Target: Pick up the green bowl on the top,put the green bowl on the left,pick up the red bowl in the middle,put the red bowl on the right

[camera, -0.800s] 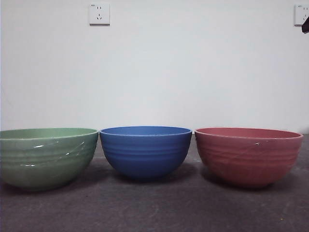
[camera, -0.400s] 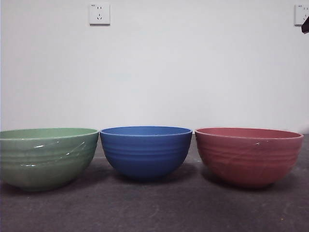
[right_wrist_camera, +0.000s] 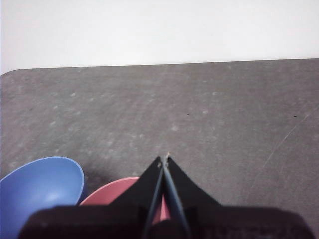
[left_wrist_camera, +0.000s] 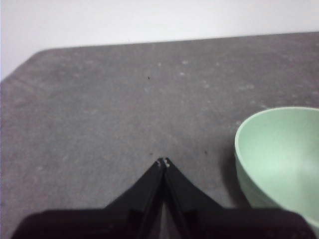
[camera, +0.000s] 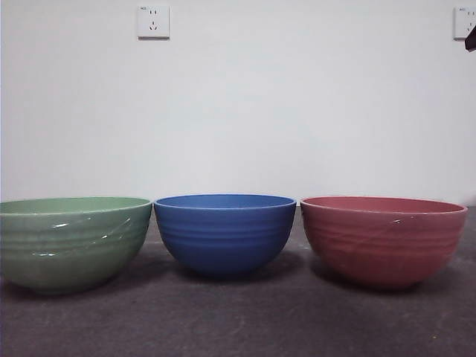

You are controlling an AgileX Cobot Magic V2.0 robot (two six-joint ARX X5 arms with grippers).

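Observation:
Three bowls stand in a row on the grey table. The green bowl [camera: 71, 242] is at the left and also shows in the left wrist view [left_wrist_camera: 281, 154]. The red bowl [camera: 383, 239] is at the right and shows partly behind the jaws in the right wrist view [right_wrist_camera: 117, 191]. My left gripper [left_wrist_camera: 164, 162] is shut and empty, raised above the table beside the green bowl. My right gripper [right_wrist_camera: 164, 159] is shut and empty, raised above the red bowl. One arm shows only as a black tip [camera: 470, 39] at the top right corner of the front view.
A blue ribbed bowl [camera: 224, 232] stands in the middle between the other two, close to both; it also shows in the right wrist view [right_wrist_camera: 40, 186]. A white wall with two sockets [camera: 152, 21] is behind the table. The table's far edge [left_wrist_camera: 149, 44] shows in both wrist views.

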